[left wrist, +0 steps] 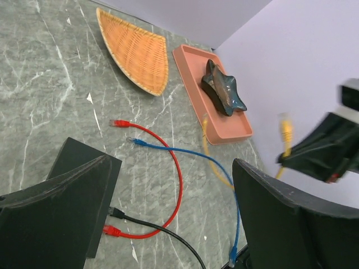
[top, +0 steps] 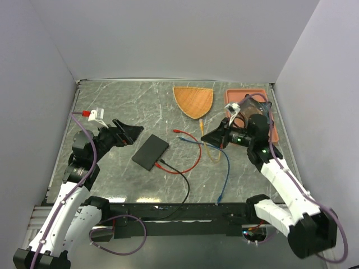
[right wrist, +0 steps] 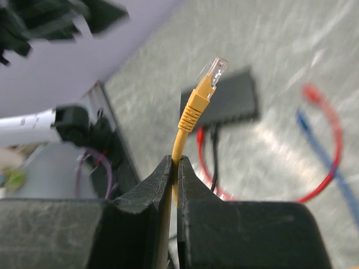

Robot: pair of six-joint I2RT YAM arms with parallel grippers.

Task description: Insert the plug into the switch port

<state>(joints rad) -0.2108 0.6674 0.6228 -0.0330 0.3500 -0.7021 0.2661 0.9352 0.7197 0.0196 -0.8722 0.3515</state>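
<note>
Yellow plug [right wrist: 205, 84], clear tip, ribbed boot | R pincer [right wrist: 175, 163] clamped on it | L pincer [left wrist: 171, 162] wide

An orange wicker mat [top: 194, 101] lies beside a pink tray [left wrist: 193, 78] holding a star-shaped dish [left wrist: 224, 92]. A red cable [left wrist: 179, 185] crosses a blue cable [left wrist: 193, 152] on the bench [top: 123, 106].

light: bright, even | shadows: soft | right pincer [right wrist: 174, 163]: sharp, background blurred

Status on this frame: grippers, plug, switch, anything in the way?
Left gripper open, empty. Right gripper shut on yellow cable, plug raised, not yet at switch. Red cable, black cable already in switch; blue cable lies between.
</note>
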